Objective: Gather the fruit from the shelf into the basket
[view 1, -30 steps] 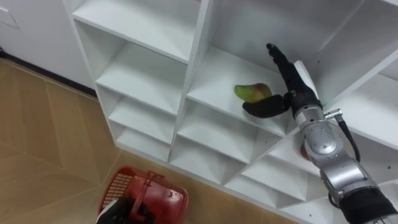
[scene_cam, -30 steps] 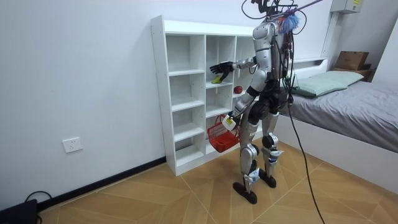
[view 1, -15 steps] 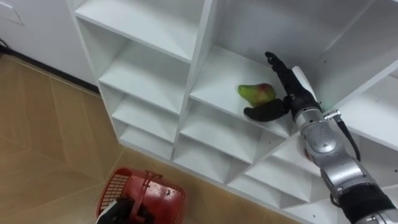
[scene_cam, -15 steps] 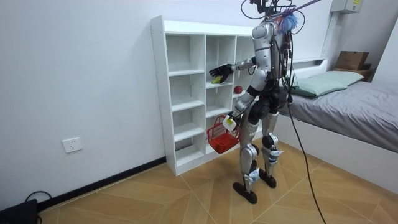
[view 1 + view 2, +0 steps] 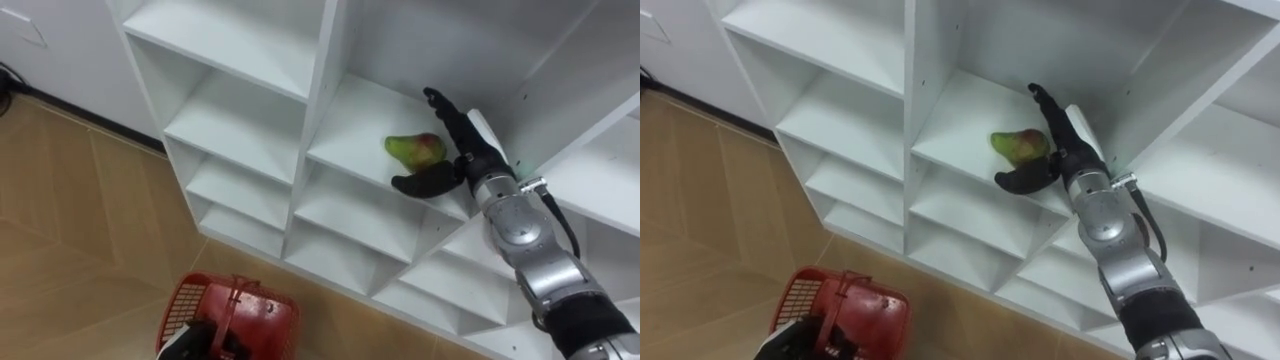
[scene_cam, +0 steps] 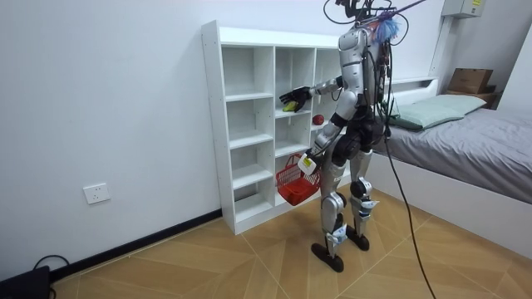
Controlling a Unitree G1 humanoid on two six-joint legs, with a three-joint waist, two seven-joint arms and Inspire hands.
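Note:
A green and red fruit [image 5: 415, 150] lies on a shelf board of the white closet [image 5: 322, 80]. My right hand [image 5: 462, 148] is open beside it, inside the same compartment. Its straight fingers [image 5: 446, 108] reach past the fruit's right side and its thumb [image 5: 424, 183] lies just in front of the fruit. At the bottom of the left eye view my left hand [image 5: 203, 340] is shut on the handle of a red basket [image 5: 250, 312], which hangs above the floor. In the room view I stand upright facing the closet [image 6: 258, 124].
A small red fruit [image 6: 317, 120] sits in a compartment lower down and to the room view's right. A bed [image 6: 465, 133] stands behind me. Wooden floor [image 5: 70, 220] lies open to my left.
My right hand has moved a little lower. The eye view has shifted slightly. The basket hangs as before.

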